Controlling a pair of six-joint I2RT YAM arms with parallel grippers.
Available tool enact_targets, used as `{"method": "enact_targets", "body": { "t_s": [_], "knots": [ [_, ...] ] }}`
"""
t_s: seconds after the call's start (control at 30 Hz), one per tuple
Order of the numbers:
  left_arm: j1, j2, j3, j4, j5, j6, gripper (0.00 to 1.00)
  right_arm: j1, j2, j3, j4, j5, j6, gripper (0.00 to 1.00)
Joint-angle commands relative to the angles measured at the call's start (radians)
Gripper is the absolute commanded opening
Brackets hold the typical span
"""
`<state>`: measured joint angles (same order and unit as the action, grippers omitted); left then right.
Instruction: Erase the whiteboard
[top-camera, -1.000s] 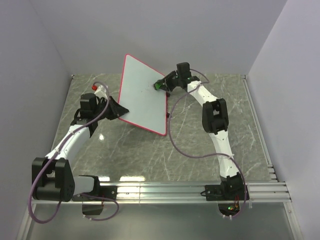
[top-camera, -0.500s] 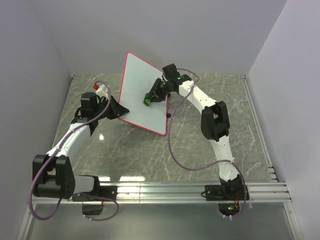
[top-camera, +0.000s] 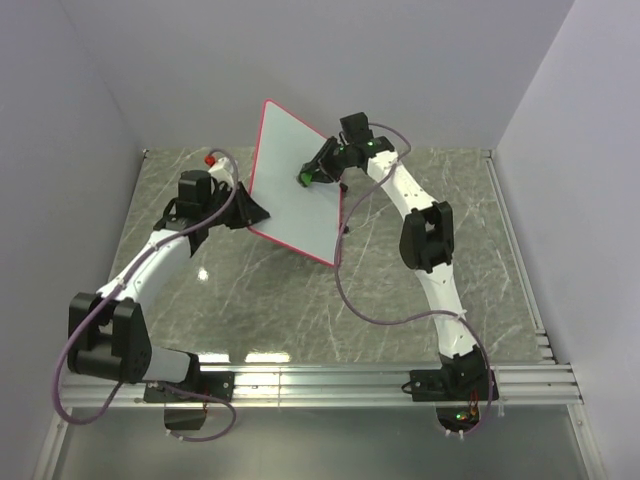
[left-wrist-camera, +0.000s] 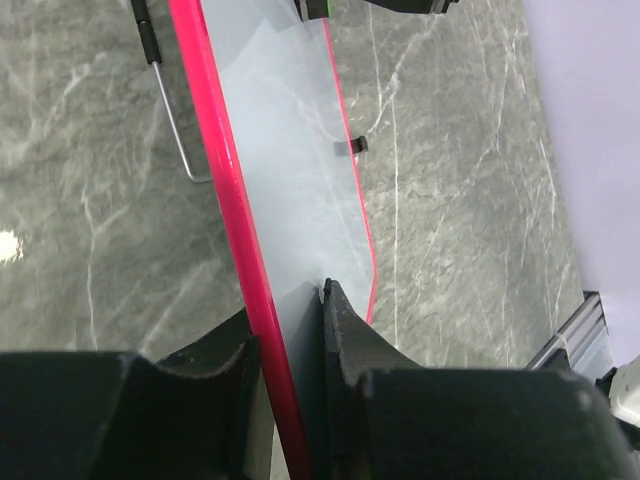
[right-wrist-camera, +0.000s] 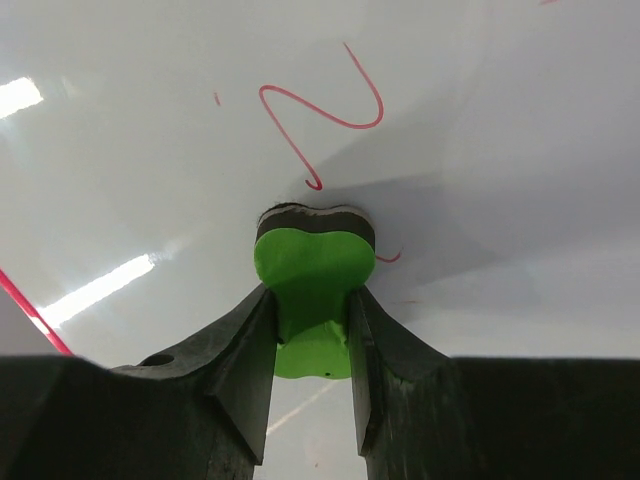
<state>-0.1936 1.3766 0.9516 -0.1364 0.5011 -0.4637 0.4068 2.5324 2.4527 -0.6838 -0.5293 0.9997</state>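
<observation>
The whiteboard (top-camera: 290, 190), white with a red-pink rim, stands tilted on edge at the table's back centre. My left gripper (top-camera: 252, 210) is shut on its left rim; the left wrist view shows the rim (left-wrist-camera: 225, 190) clamped between my fingers. My right gripper (top-camera: 312, 175) is shut on the green eraser (top-camera: 304, 180) and presses it against the board face. In the right wrist view the eraser (right-wrist-camera: 312, 275) has its dark pad on the board (right-wrist-camera: 150, 130), just below a red scribble (right-wrist-camera: 320, 115).
A red part of the arm shows at the left wrist. A thin wire stand (left-wrist-camera: 172, 110) lies on the marble table (top-camera: 400, 270) behind the board. A metal rail (top-camera: 350, 380) runs along the near edge; walls close the back and sides.
My right gripper swept the eraser down-left across the board, then back up to about its middle. My left gripper shifted the board right and slightly back.
</observation>
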Motion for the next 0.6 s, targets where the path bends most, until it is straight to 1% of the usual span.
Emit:
{"method": "enact_targets", "body": {
  "t_s": [0.0,0.1,0.13,0.17,0.2,0.27,0.3,0.4,0.47,0.57],
  "knots": [
    [-0.153,0.209,-0.053,-0.299,0.196,0.365,0.00,0.035,0.036,-0.047,-0.039,0.048,-0.044,0.00],
    [-0.220,0.300,0.004,-0.342,0.243,0.404,0.00,0.033,0.008,-0.072,-0.110,0.063,-0.104,0.00],
    [-0.243,0.324,0.047,-0.360,0.244,0.418,0.00,0.035,-0.009,-0.092,-0.128,0.068,-0.143,0.00],
    [-0.289,0.370,0.064,-0.376,0.251,0.451,0.00,0.035,-0.027,-0.122,-0.143,0.078,-0.165,0.00],
    [-0.308,0.390,0.079,-0.390,0.267,0.453,0.00,0.035,-0.075,-0.197,-0.163,0.083,-0.186,0.00],
    [-0.363,0.427,0.111,-0.419,0.281,0.502,0.00,0.036,-0.128,-0.283,-0.177,0.095,-0.254,0.00],
    [-0.378,0.433,0.118,-0.428,0.292,0.511,0.00,0.035,-0.177,-0.361,-0.190,0.106,-0.272,0.00],
    [-0.437,0.434,0.116,-0.445,0.312,0.520,0.00,0.035,-0.248,-0.466,-0.217,0.127,-0.343,0.00],
    [-0.467,0.420,0.095,-0.447,0.317,0.516,0.00,0.020,-0.262,-0.488,-0.218,0.120,-0.368,0.00],
    [-0.500,0.398,0.061,-0.439,0.346,0.501,0.00,-0.009,-0.248,-0.448,-0.221,0.106,-0.371,0.00]
  ]
}}
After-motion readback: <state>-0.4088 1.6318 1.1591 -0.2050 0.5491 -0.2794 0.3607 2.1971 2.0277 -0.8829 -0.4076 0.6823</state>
